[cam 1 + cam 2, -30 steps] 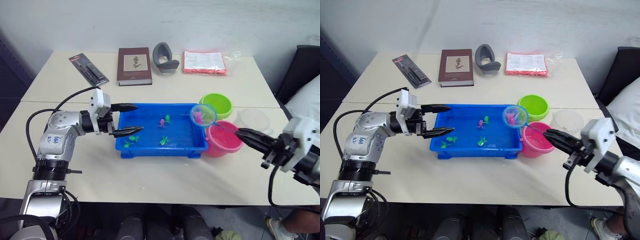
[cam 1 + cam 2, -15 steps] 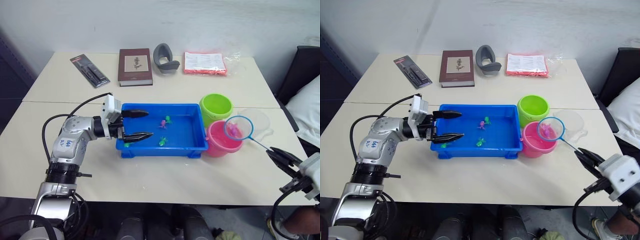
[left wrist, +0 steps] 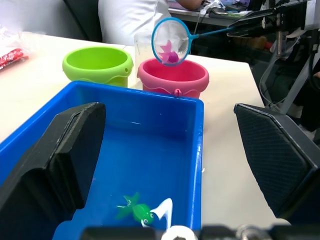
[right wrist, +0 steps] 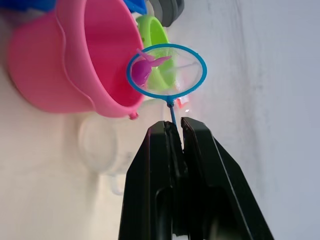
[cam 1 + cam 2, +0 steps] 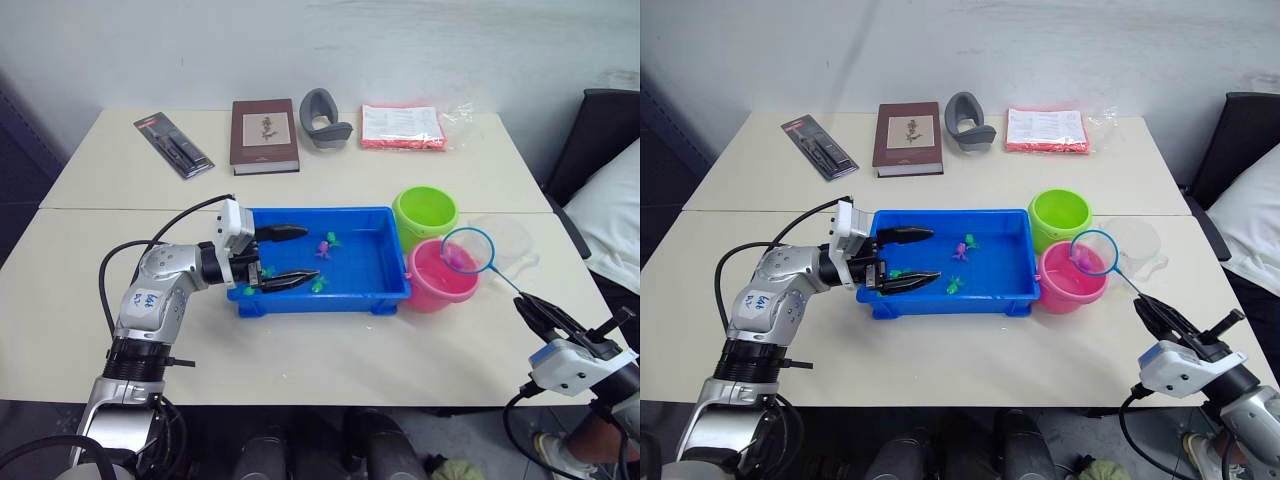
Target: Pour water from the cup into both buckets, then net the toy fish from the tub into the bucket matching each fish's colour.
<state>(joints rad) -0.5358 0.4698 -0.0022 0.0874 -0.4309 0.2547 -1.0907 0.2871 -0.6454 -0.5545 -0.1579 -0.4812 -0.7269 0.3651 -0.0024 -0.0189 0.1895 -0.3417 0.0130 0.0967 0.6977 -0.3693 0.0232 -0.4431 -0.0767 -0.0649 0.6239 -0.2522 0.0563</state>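
I'm holding the net (image 5: 470, 251) pinched by its handle in my right gripper (image 5: 533, 311) off the table's right edge, hoop with a pink fish (image 3: 169, 51) hanging over the pink bucket (image 5: 438, 282). My left gripper (image 5: 292, 256) is gaping empty over the tub's (image 5: 375, 295) left end, green bucket (image 5: 425, 214) and cup (image 5: 512, 243) crowding the right edge.

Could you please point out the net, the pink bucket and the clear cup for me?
net (image 5: 478, 250): left eye view, on the pale mesh inside the hoop.
pink bucket (image 5: 432, 289): left eye view, on its outer wall.
clear cup (image 5: 516, 240): left eye view, on its transparent wall.
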